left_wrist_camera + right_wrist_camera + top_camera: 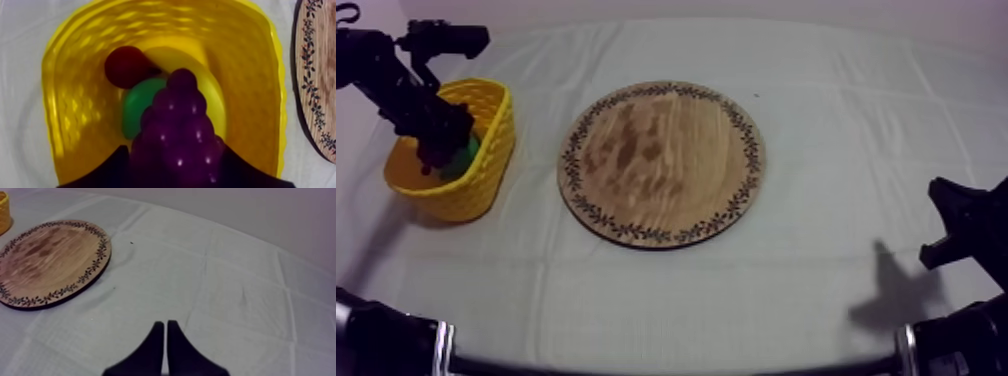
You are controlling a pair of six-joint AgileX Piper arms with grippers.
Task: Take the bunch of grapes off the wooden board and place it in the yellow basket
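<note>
The bunch of grapes (180,135) — glossy, dark purple, tapering to a single grape — is clamped between the left gripper's (175,172) fingers over the hollow of the yellow basket (491,150). The basket stands upright at nine o'clock from the round wooden board (661,160), which lies flat near the table's centre — leaf pattern round its rim.

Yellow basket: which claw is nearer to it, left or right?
Left. The left claw is in the yellow basket, shut on the bunch of grapes; the right claw rests to the right of the wooden board.
</note>
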